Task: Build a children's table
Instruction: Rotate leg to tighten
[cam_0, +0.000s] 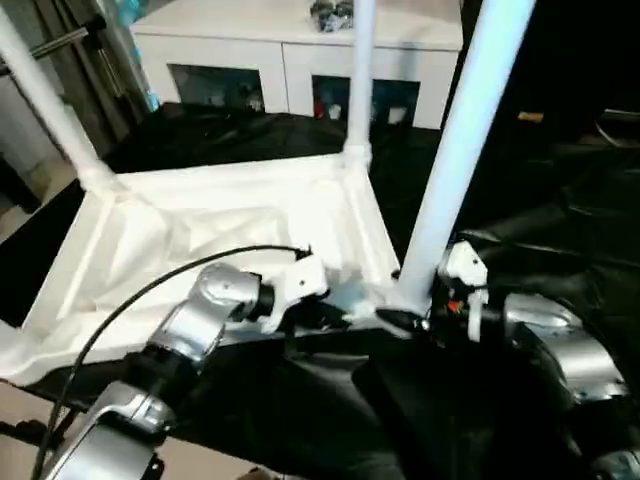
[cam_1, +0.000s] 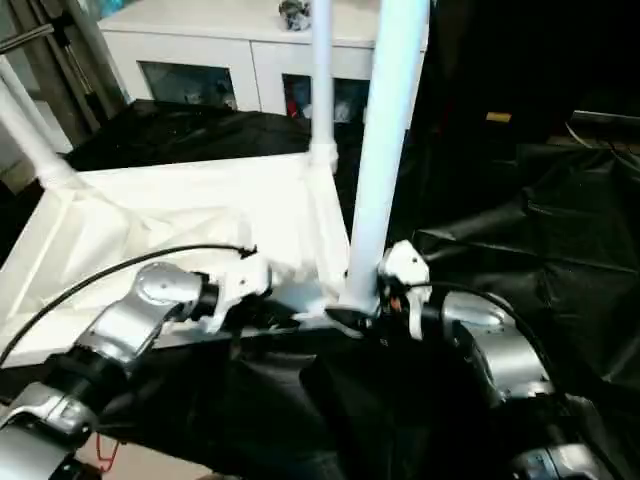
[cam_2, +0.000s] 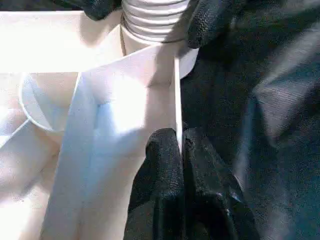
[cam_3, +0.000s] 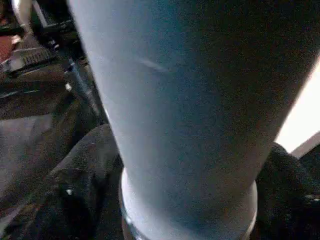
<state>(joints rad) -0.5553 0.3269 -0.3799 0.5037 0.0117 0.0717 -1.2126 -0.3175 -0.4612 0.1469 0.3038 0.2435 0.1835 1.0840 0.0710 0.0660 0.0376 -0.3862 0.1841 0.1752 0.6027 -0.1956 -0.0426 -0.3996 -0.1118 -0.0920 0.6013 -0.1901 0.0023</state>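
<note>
Tabletop (cam_0: 230, 225) lies upside down on the black-draped work surface (cam_0: 560, 250), ribbed underside up, taking the centre-left of the head view. Three legs stand in corner sockets: far-left leg (cam_0: 45, 100) leaning out toward 10 o'clock, far-right leg (cam_0: 360, 75) upright at 12, near-right leg (cam_0: 460, 140) rising toward 1 o'clock from the corner nearest the robot. Left gripper (cam_0: 335, 320) sits at the tabletop's near rim, at about 9 o'clock from the near-right leg's base; left wrist view shows its two black fingers (cam_2: 165, 165) pinched together on the thin white edge wall of the tabletop, so clamped on the rim. Same view shows the ribbed, threaded foot of the near-right leg (cam_2: 155, 20) seated at the corner socket, with the other gripper's black fingertips on both sides of it. Right gripper (cam_0: 415, 318) is at that leg's base, at about 3 o'clock from the left one, jaws spread wide around the tube; right wrist view has the leg (cam_3: 190, 100) close up between dark fingers (cam_3: 75, 185), touching or not I cannot tell. White glass-door cabinet (cam_0: 290, 60) stands behind the table at 12 o'clock.
</note>
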